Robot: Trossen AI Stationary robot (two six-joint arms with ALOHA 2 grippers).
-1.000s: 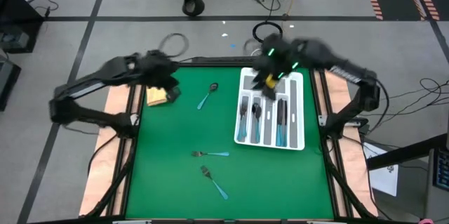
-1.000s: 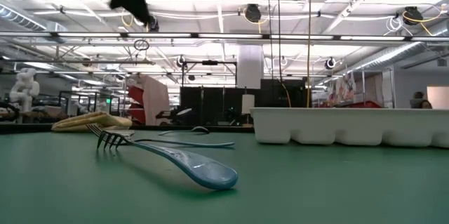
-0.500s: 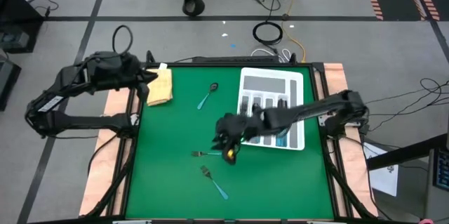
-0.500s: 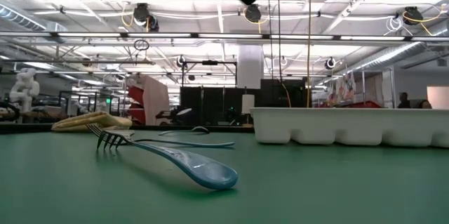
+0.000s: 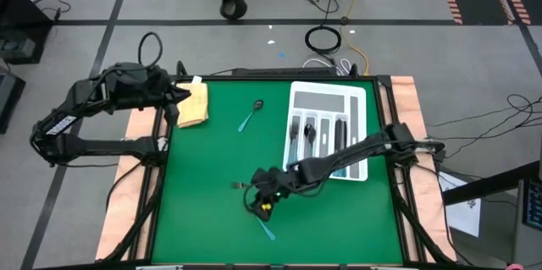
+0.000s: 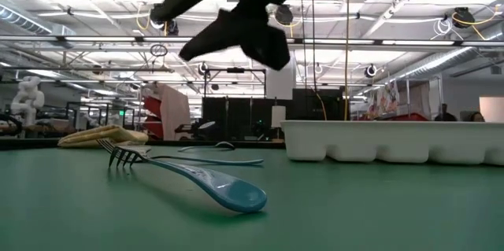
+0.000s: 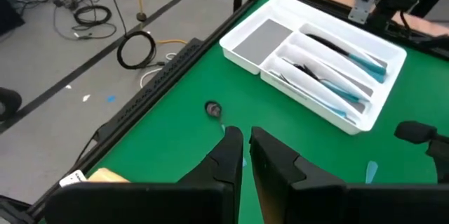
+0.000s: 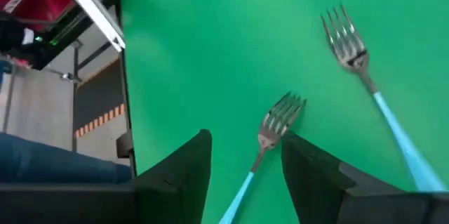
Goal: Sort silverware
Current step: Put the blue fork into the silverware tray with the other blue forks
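No writing is showing; the right hand (image 5: 264,204), fingers parted, is hovering over 2 forks (image 8: 275,129) at the worktop's (image 5: 203,168) 6 o'clock.

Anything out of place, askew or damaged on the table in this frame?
Nothing looks damaged or spilled. Three pieces are simply unsorted on the green table, outside the white tray: a spoon at the far side and two forks near the front. The right gripper is open above the forks; the left gripper waits by the yellow cloth.
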